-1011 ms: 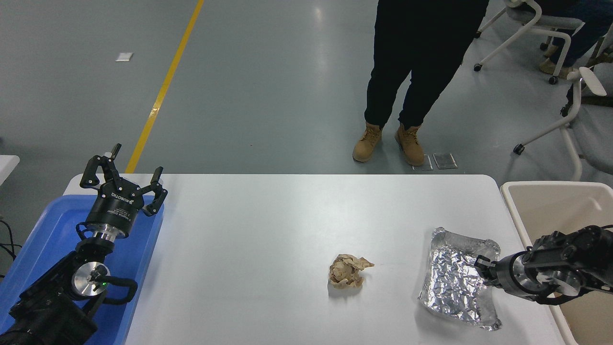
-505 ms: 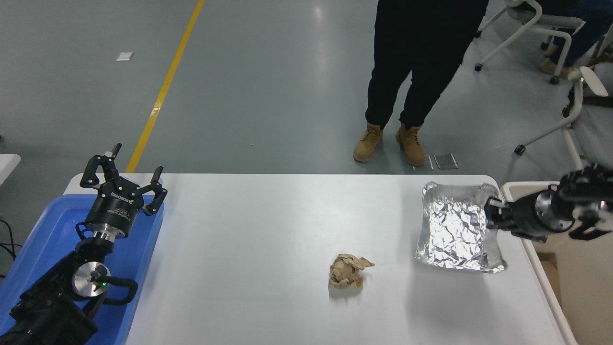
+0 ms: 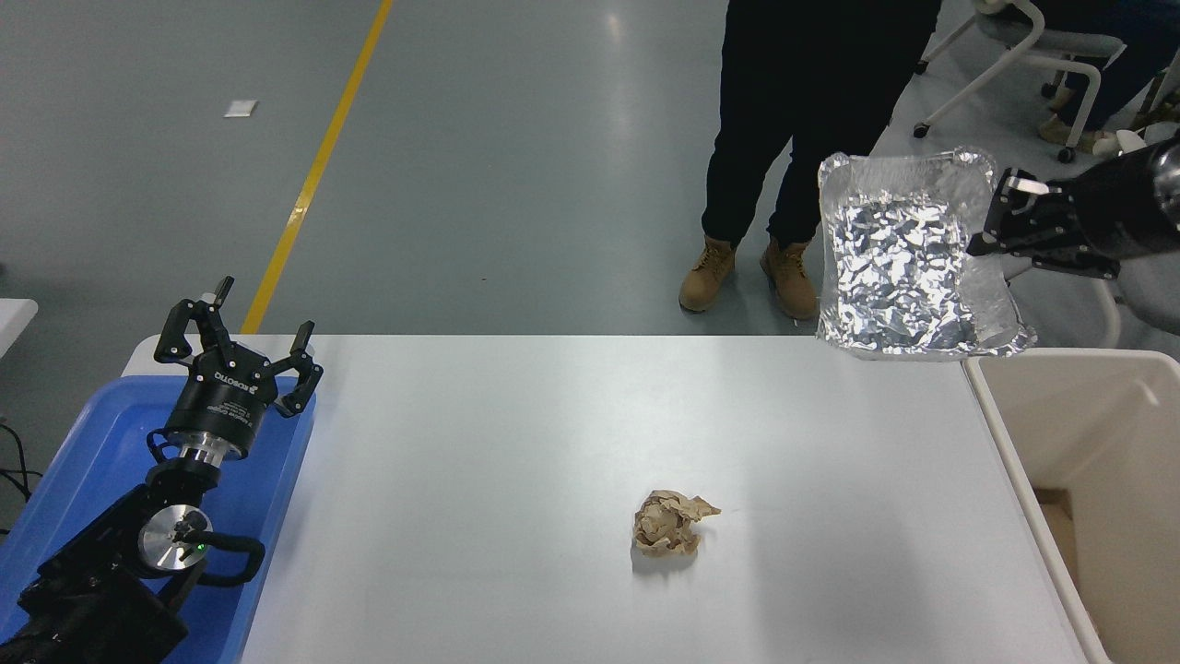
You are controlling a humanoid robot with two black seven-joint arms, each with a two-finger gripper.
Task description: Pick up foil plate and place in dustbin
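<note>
The foil plate (image 3: 908, 263), shiny crinkled silver, hangs tilted in the air above the table's far right corner. My right gripper (image 3: 1000, 217) is shut on its right rim and holds it high, to the left of and above the dustbin (image 3: 1014, 424). The dustbin is a cream-beige bin at the table's right edge. My left gripper (image 3: 235, 346) is open and parked at the lower left over the blue tray.
A crumpled brown paper ball (image 3: 671, 523) lies on the white table (image 3: 516, 443). A shallow blue tray (image 3: 83, 461) sits at the left edge. A person (image 3: 811, 138) in dark trousers and tan boots stands beyond the far edge. White chairs (image 3: 1060, 74) stand at the back right.
My right gripper has lifted the foil plate off the table and carried it up and away toward the far right corner. The left arm has not moved.
</note>
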